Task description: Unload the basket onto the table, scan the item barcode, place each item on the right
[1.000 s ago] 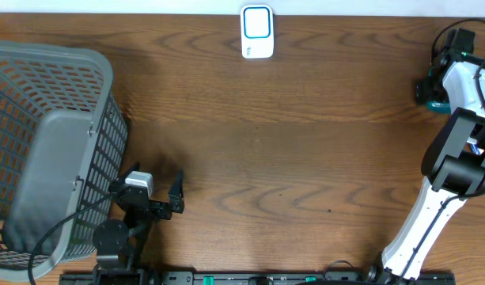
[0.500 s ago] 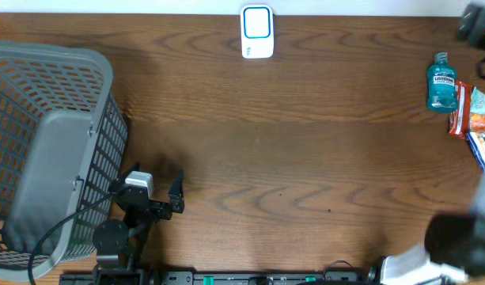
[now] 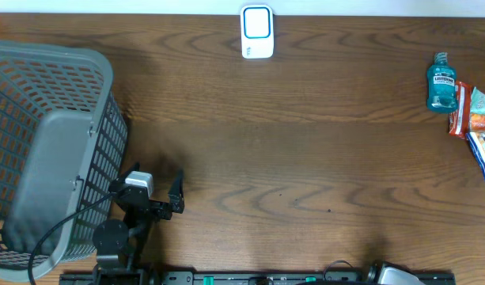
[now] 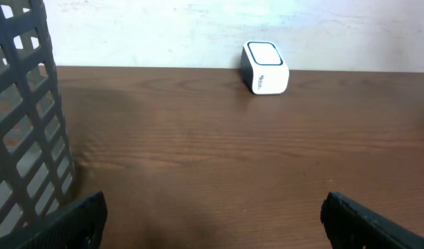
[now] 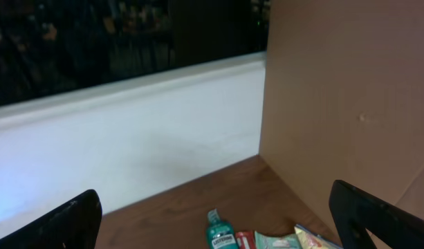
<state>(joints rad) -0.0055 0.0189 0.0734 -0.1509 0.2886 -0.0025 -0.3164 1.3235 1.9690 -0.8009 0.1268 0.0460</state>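
While the mouthwash bottle lay flat near the right edge of the desk, teal with a blue label, its cap pointed toward the far side and a red snack packet lay just beside it. More packets sat next to that one, partly cut off by the frame edge, so their print could not be read. No barcode was legible on any of them. At the middle of the far edge stood the barcode scanner, a small white box with a blue-rimmed face.

Dark wood grain ran across the desk, which met a pale wall. From the right wrist, a tan panel rose beside the items, and a dark, blurred band sat above the white ledge.

A grey plastic lattice basket filled the left side. The left pincer rested beside it, spread wide and holding nothing. The right pincer was spread too, well above the bottle and out of the overhead view.
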